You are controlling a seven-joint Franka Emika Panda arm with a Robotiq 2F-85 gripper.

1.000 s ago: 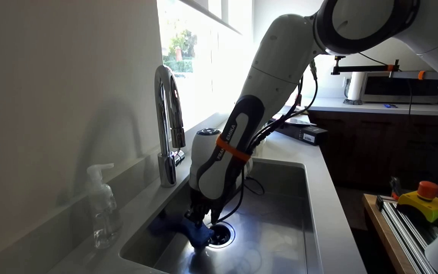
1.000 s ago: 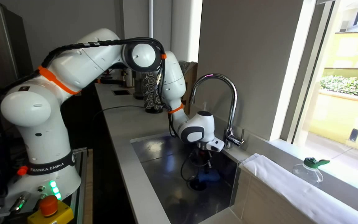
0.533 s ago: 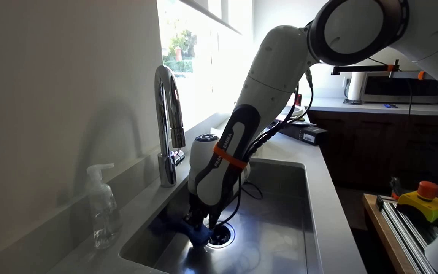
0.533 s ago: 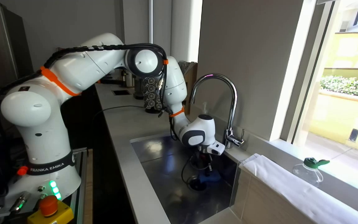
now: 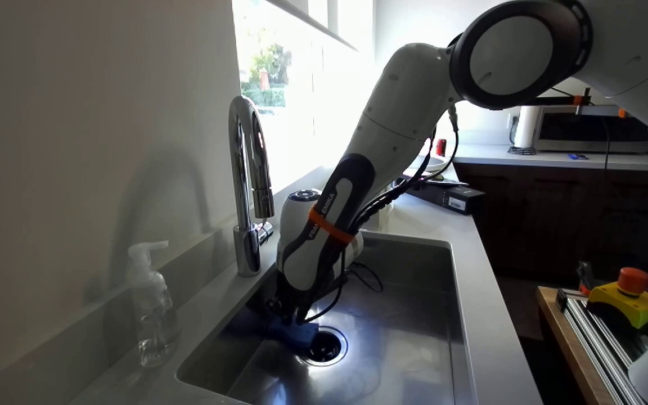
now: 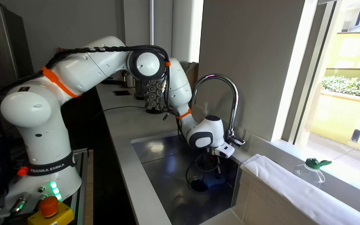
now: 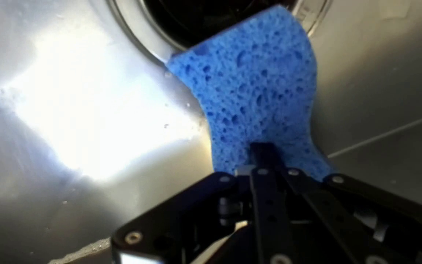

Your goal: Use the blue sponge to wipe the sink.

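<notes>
The blue sponge fills the middle of the wrist view, and its far end overlaps the edge of the dark round drain. It also shows in both exterior views, low in the sink beside the drain. My gripper has its fingers close together on the near part of the sponge. The pinched part is hidden by the fingers. In an exterior view the gripper points down into the sink. The sink floor looks wet and shiny.
The chrome faucet stands on the rim by the wall, close to my wrist. A clear pump bottle stands on the ledge. A white cloth and a green-capped bottle are by the window. The steel sink walls surround the gripper.
My wrist has shifted toward the window side. The sponge has moved slightly with the gripper and looks flatter beside the drain than a second ago.
</notes>
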